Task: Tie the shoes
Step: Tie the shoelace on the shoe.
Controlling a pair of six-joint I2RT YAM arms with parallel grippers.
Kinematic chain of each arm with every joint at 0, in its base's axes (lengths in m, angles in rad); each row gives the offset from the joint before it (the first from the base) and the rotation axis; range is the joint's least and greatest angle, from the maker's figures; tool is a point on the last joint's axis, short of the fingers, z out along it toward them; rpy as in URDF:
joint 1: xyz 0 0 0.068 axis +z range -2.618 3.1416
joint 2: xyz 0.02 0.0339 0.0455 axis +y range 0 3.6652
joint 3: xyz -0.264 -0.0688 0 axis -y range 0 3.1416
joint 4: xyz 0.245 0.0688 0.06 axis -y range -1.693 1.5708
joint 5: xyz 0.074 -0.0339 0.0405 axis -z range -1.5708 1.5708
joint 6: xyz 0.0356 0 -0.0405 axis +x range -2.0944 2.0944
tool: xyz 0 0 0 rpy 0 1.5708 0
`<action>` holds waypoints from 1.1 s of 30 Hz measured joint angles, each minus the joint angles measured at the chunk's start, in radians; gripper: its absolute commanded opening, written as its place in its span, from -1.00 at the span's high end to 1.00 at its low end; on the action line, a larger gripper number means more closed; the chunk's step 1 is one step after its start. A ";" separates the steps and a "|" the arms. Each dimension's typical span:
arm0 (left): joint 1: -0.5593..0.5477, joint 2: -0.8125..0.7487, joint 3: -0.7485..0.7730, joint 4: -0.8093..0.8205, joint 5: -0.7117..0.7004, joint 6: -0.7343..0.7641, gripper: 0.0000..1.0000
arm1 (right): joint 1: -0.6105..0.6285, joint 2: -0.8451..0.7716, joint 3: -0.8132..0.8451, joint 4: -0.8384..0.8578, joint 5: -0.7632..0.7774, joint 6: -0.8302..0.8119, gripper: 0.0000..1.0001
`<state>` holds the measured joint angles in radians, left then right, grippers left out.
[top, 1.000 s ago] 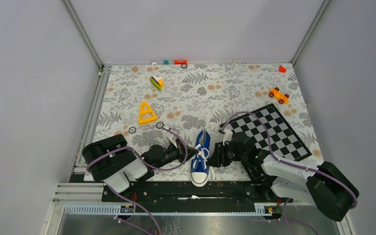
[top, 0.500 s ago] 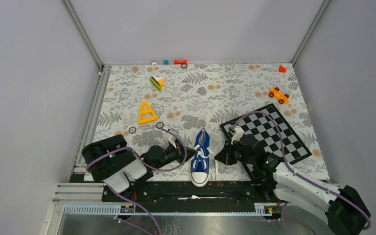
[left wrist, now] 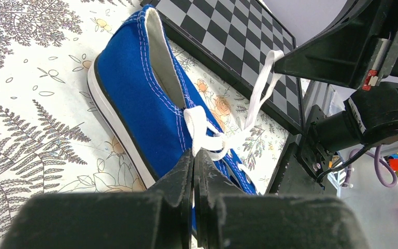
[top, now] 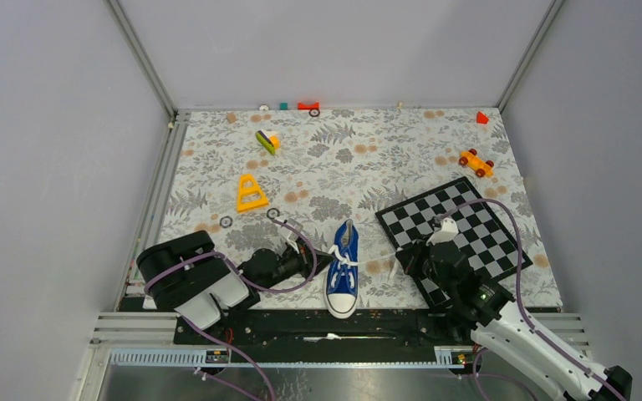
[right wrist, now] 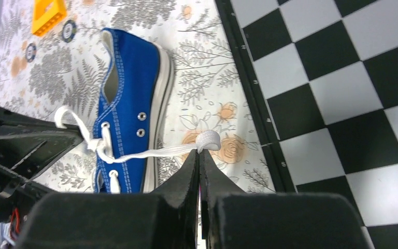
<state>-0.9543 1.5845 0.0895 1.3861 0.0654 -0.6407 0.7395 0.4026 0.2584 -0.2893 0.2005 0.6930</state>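
The small blue shoe [top: 342, 271] with a white sole lies near the table's front edge, toe toward me, between both arms. My left gripper [top: 326, 256] is at its left side, shut on a white lace [left wrist: 203, 128] by the eyelets, as the left wrist view [left wrist: 194, 153] shows. My right gripper [top: 398, 266] is to the shoe's right, shut on the other lace end [right wrist: 207, 140]. That lace [right wrist: 150, 152] runs taut back to the shoe [right wrist: 129, 78]. Both laces cross at the shoe's top [top: 344, 256].
A chessboard [top: 460, 224] lies just right of the shoe, under my right arm. A yellow cone-shaped toy [top: 251, 194], two small black rings [top: 226, 221], a green-yellow toy [top: 267, 140], an orange car [top: 476, 162] and red blocks [top: 308, 106] lie farther back.
My right gripper closed on the lace beside the shoe and drew back to the right, pulling the lace out taut. The left gripper stayed shut in place.
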 measured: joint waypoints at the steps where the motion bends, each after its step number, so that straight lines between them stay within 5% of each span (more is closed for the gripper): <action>1: 0.000 0.000 0.000 0.000 -0.001 0.000 1.00 | 0.000 -0.007 0.000 -0.015 0.018 0.009 1.00; 20: 0.072 -0.176 -0.080 -0.002 -0.091 0.012 1.00 | 0.000 -0.088 -0.010 -0.177 0.194 0.093 1.00; 33: 0.098 -0.033 -0.079 -0.003 -0.075 -0.025 1.00 | -0.001 -0.090 -0.010 -0.211 0.252 0.160 1.00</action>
<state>-0.8558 1.5517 0.0101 1.3834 -0.0097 -0.6659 0.7387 0.3122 0.2485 -0.5007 0.4526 0.8528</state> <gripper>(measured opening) 0.010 0.012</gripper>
